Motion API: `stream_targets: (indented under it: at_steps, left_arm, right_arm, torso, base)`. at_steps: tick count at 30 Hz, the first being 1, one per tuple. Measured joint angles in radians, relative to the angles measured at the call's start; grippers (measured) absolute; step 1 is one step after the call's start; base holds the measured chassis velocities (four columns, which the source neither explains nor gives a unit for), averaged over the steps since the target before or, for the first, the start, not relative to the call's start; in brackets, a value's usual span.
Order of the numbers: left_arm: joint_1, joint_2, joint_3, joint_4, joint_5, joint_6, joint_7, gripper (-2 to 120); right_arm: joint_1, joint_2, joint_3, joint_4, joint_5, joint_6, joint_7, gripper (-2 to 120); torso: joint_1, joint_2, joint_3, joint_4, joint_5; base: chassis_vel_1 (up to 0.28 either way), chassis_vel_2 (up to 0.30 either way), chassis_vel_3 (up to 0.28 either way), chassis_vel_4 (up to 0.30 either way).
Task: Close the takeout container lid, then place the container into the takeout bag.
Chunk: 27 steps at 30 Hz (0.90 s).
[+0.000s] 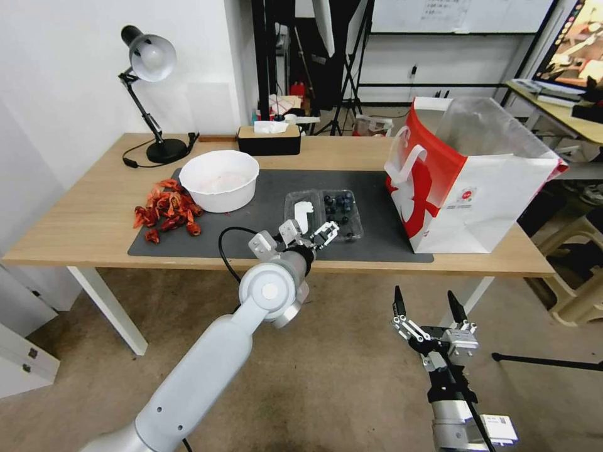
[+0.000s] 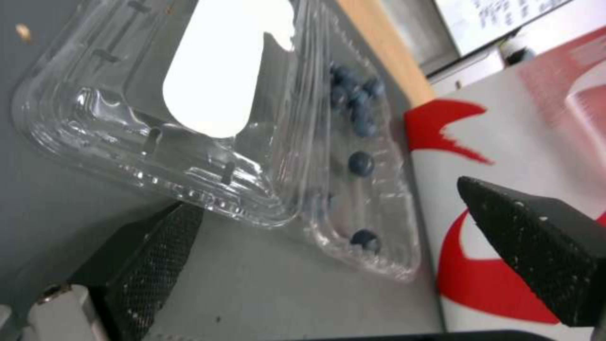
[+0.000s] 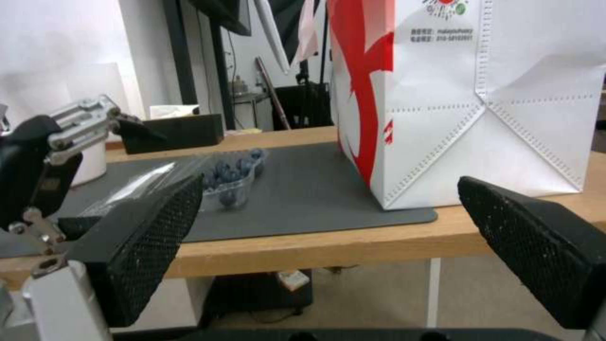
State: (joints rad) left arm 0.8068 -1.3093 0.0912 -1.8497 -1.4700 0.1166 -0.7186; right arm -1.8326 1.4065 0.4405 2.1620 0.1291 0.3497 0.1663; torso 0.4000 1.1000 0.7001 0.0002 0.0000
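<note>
Left claw [image 1: 309,235] spread wide just beside the near edge of the takeout container [image 1: 324,214] (lid [image 1: 303,210] open flat).

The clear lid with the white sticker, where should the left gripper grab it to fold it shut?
Grip the lid by its free outer rim, opposite the hinge. It lies open and flat beside the berry half, so the open left gripper, near its front edge, probably needs to slip under that rim.
</note>
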Motion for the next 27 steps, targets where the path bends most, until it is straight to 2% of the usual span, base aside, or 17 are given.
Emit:
stream_targets:
  at_steps: [4,7,9,11,17,20,23,26,27]
  left_arm:
    - [0.013,-0.008,-0.010,-0.007,0.000,-0.036,0.040,100]
    - [0.026,-0.014,-0.014,-0.010,0.014,-0.076,0.094,100]
    - [0.029,-0.014,-0.014,-0.011,0.019,-0.083,0.104,100]
    - [0.038,-0.012,-0.015,-0.012,0.050,-0.105,0.144,100]
    - [0.043,-0.006,-0.019,-0.012,0.085,-0.118,0.187,100]
    - [0.045,0.000,-0.020,-0.008,0.115,-0.121,0.222,100]
    - [0.047,0.008,-0.015,0.011,0.184,-0.130,0.288,100]
    - [0.047,0.011,-0.013,0.022,0.216,-0.138,0.313,100]
    - [0.049,0.018,-0.011,0.036,0.270,-0.149,0.354,100]
  right_arm:
    - [-0.001,0.005,-0.004,-0.005,-0.008,0.005,-0.001,100]
    - [-0.003,0.007,-0.005,-0.008,-0.012,0.008,-0.001,100]
    - [-0.003,0.007,-0.005,-0.009,-0.013,0.008,-0.001,100]
    - [-0.003,0.007,-0.006,-0.009,-0.015,0.009,-0.001,100]
    - [-0.003,0.009,-0.006,-0.009,-0.019,0.011,-0.001,100]
    - [-0.003,0.010,-0.007,-0.009,-0.020,0.011,-0.001,100]
    - [-0.003,0.011,-0.006,-0.009,-0.025,0.011,0.001,100]
    - [-0.003,0.011,-0.006,-0.009,-0.027,0.011,0.002,100]
    - [-0.004,0.012,-0.006,-0.009,-0.030,0.012,0.004,100]
  torso:
    - [0.000,0.000,0.000,-0.0001,0.0000]
    - [0.000,0.000,0.000,-0.0002,0.0000]
    - [0.000,0.000,0.000,-0.0002,0.0000]
    - [0.000,0.000,0.000,-0.0002,0.0000]
    - [0.000,0.000,0.000,-0.0002,0.0000]
    - [0.000,0.000,0.000,-0.0002,0.0000]
    - [0.000,0.000,0.000,-0.0002,-0.0001]
    - [0.000,0.000,0.000,-0.0003,-0.0001]
    - [0.000,0.000,0.000,-0.0003,-0.0001]
  base:
    - [0.000,0.000,0.000,0.000]
    - [0.000,0.000,0.000,0.000]
    - [0.000,0.000,0.000,0.000]
    - [0.000,0.000,0.000,0.000]
    - [0.000,0.000,0.000,0.000]
    - [0.000,0.000,0.000,0.000]
    - [0.000,0.000,0.000,0.000]
    - [0.000,0.000,0.000,0.000]
    - [0.000,0.000,0.000,0.000]
